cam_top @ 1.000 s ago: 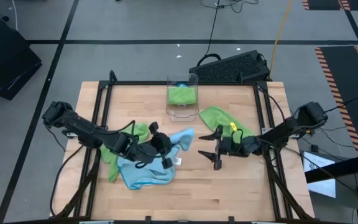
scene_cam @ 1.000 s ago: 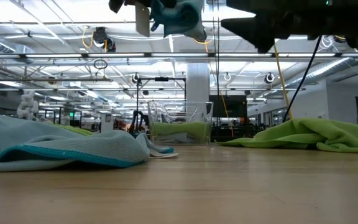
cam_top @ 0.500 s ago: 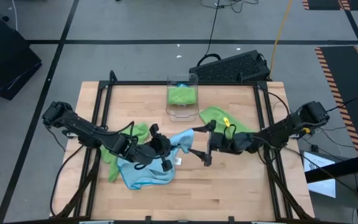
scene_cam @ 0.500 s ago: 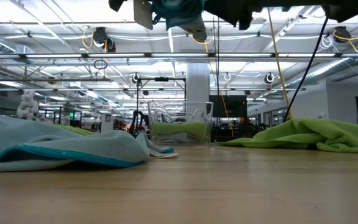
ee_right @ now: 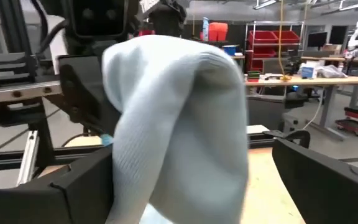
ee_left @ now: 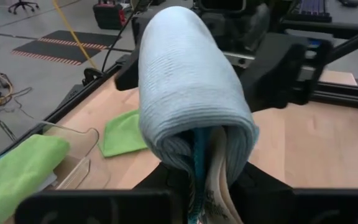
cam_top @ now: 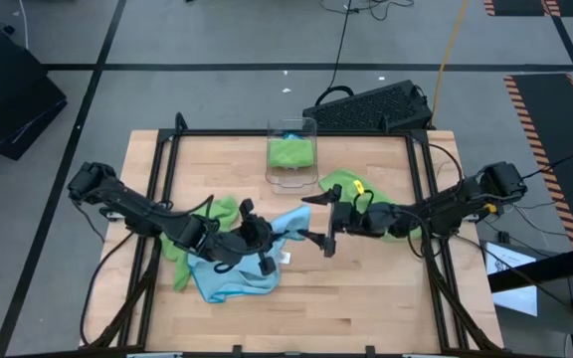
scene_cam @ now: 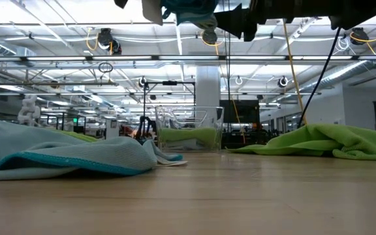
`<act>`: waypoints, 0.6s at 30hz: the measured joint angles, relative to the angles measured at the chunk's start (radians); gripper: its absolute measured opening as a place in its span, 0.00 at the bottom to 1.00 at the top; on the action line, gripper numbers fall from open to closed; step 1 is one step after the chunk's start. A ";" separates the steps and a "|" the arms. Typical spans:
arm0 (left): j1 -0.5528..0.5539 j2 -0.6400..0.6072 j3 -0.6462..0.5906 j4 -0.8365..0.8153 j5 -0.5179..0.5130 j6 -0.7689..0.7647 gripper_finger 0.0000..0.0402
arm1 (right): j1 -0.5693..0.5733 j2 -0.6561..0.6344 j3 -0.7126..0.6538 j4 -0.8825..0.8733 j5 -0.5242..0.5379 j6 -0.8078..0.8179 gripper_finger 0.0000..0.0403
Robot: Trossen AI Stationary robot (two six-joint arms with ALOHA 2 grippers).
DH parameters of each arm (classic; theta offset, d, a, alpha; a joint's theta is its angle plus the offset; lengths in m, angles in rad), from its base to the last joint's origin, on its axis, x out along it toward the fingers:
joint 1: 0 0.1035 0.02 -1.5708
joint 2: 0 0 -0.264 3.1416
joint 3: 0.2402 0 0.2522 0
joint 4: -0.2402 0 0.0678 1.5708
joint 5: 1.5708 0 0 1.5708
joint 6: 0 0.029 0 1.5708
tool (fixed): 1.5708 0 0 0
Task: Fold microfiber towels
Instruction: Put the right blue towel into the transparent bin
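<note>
While the left gripper (cam_top: 264,237) pinches the soft light-blue microfiber towel (cam_top: 229,276) aloft, the wide-open right gripper (cam_top: 318,221) should bracket a free edge squarely.

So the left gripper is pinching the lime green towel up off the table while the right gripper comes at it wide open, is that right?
Not quite. The left gripper is pinching the light blue towel, not a lime green one; the left wrist view shows the blue cloth clamped between its fingers. The rest holds: in the high view the right gripper is wide open, close beside the lifted cloth.

left gripper (cam_top: 263,242): raised at table centre, fingers clamped. right gripper (cam_top: 318,221): at its 3 o'clock, jaws spread wide.
</note>
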 joint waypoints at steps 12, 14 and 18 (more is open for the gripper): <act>-0.003 0.000 0.000 0.009 -0.012 0.017 0.10 | -0.068 0.000 0.000 -0.005 -0.283 0.043 0.91; -0.003 0.000 0.000 0.022 -0.013 0.024 0.10 | -0.076 0.000 0.000 -0.008 -0.317 0.059 0.84; -0.003 0.000 0.000 0.068 -0.011 0.050 0.10 | -0.084 0.000 -0.001 -0.016 -0.350 0.075 0.65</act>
